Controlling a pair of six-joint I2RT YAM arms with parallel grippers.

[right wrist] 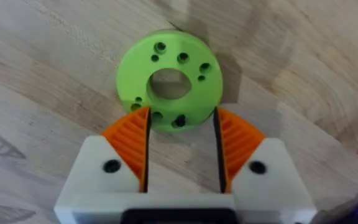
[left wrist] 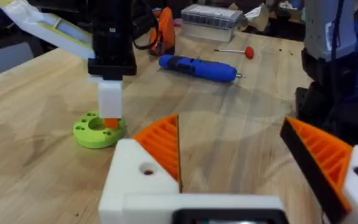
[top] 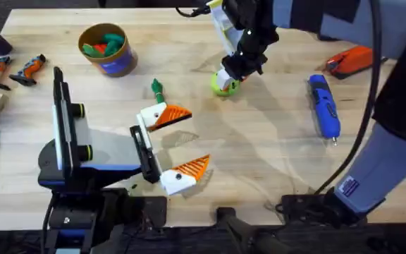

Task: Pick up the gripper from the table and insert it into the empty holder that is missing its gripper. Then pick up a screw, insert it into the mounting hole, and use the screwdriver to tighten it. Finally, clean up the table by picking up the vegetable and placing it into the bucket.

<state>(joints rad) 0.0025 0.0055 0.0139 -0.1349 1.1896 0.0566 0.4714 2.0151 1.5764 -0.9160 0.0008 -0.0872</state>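
Straddling a holed lime disc (right wrist: 169, 81), ribbed orange right gripper (right wrist: 180, 148) gapes.

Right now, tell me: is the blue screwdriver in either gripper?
No. The screwdriver lies alone on the table, clear of both grippers.

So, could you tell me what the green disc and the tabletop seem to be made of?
The green disc looks like matte plastic, possibly 3D-printed: uniform lime colour, clean round holes. The tabletop looks like light wood, judging by visible grain and plank seams, with a smooth, faintly glossy finish.
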